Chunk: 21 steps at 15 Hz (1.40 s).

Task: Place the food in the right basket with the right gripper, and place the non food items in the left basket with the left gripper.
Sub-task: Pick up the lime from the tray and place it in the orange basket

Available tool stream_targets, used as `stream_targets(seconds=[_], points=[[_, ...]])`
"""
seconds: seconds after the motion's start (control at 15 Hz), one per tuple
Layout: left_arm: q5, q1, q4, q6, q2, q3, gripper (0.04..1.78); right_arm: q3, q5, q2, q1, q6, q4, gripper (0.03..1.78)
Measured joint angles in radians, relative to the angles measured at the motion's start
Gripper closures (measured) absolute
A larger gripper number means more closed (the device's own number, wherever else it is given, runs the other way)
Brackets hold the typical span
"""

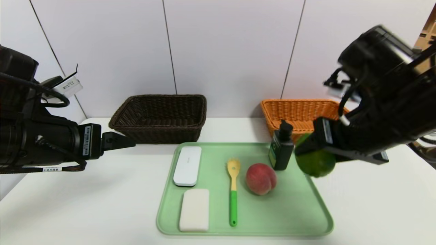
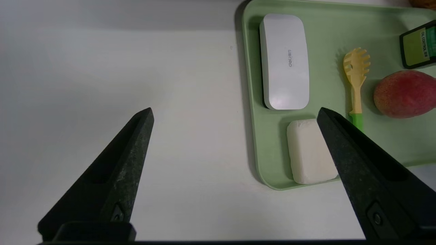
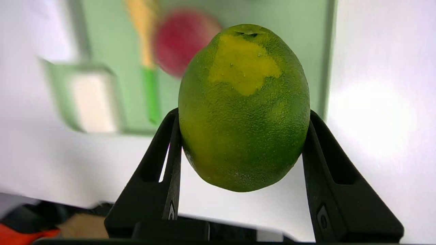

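— What does your right end effector (image 3: 238, 149) have?

— Its two fingers are closed on the green fruit (image 3: 243, 109), one on each flank, and I hold it in the air over the right edge of the green tray (image 1: 306, 207), just in front of the orange basket (image 1: 299, 112).

— Which step is that?

— I judge it the carry: the first food item is lifted but not yet in the basket. The next move calls for swinging it back over the orange rim, clear of the black pump bottle (image 1: 281, 146) standing close beside it, then letting go low inside.

— And the rest?

— The peach (image 1: 261, 178) lies on the tray, with the yellow spoon (image 1: 233, 190), the white case (image 1: 187, 165) and the white block (image 1: 194, 210) to its left. My left end effector (image 2: 235, 115) hangs spread wide and empty above the surface left of the tray; the dark brown basket (image 1: 160, 117) stands at the back.
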Motion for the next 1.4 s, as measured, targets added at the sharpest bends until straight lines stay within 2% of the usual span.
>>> stream_targets(seconds=[0.2,0.4,0.53,0.8,0.93,1.07,1.2,1.4], points=[[-0.020,0.000,-0.020,0.005,0.002,-0.003,0.13,-0.009,-0.048,-0.050,-0.135,-0.113,-0.291,0.83],[-0.020,0.000,-0.045,0.006,0.009,-0.004,0.13,0.033,-0.093,0.017,-0.281,-0.188,-0.602,0.83],[-0.021,0.000,-0.046,0.006,0.013,-0.003,0.13,0.066,-0.100,0.102,-0.341,-0.202,-0.767,0.83],[-0.021,-0.008,-0.045,0.006,0.018,0.001,0.13,0.078,-0.114,0.322,-0.410,-0.212,-1.010,0.83],[-0.020,-0.013,-0.045,0.006,0.019,0.003,0.13,0.055,-0.134,0.418,-0.427,-0.216,-1.074,0.83],[-0.022,-0.015,-0.045,0.006,0.022,0.007,0.13,0.034,-0.141,0.484,-0.437,-0.234,-1.083,0.83],[-0.021,-0.020,-0.046,0.006,0.030,0.012,0.13,0.027,-0.141,0.520,-0.443,-0.260,-1.086,0.67],[-0.021,-0.021,-0.046,0.006,0.037,0.012,0.13,0.025,-0.141,0.533,-0.447,-0.264,-1.085,0.48]])
